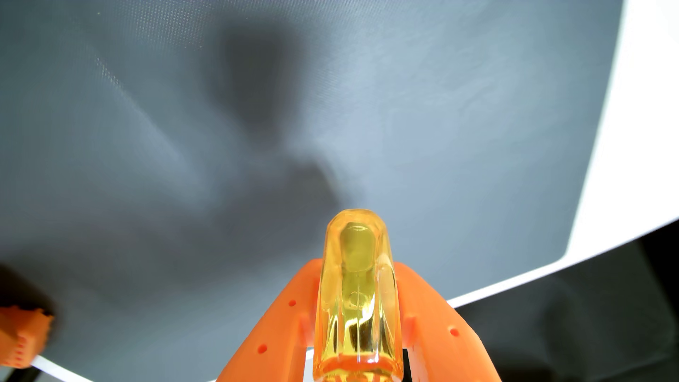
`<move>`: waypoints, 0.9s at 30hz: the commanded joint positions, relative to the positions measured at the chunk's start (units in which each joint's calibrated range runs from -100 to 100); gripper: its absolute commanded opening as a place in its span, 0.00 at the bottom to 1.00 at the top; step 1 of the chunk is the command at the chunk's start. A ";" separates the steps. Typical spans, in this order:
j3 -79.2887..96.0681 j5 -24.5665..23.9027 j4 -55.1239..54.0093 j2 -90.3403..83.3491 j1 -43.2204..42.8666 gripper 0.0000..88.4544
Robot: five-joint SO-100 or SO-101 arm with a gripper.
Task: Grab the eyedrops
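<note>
In the wrist view, an orange part (22,339) is peeking in at about 8 o'clock, at the left edge. It is blurry, so I cannot tell what it is. The gray mat (147,147) is filling most of the picture, with dark shadows lying on it. In the middle, toward 6 o'clock, the orange gripper (358,290) is squeezing the eyedrops (358,294), a little see-through yellow bottle. The two jaws are pressing its sides, one at each side, so it is not slipping out. The bottle is sticking out past the tips and looks lifted off the mat. At 3 o'clock, the white table (624,147) is showing beyond the mat's edge.
</note>
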 commanded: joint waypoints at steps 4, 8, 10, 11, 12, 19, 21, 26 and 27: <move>-0.01 4.50 0.34 -5.93 -2.07 0.01; 0.53 5.75 0.43 -6.87 -2.90 0.01; 0.53 6.43 0.43 -7.46 -2.90 0.01; 0.53 6.49 0.43 -7.80 -2.90 0.01; 0.53 6.49 0.43 -8.14 -2.90 0.01; 0.53 6.49 0.17 -7.97 -2.48 0.01; 0.53 6.49 0.17 -8.06 -2.40 0.01; 0.53 6.43 -0.01 -8.31 -2.32 0.01; 0.53 6.33 0.08 -8.31 -2.32 0.01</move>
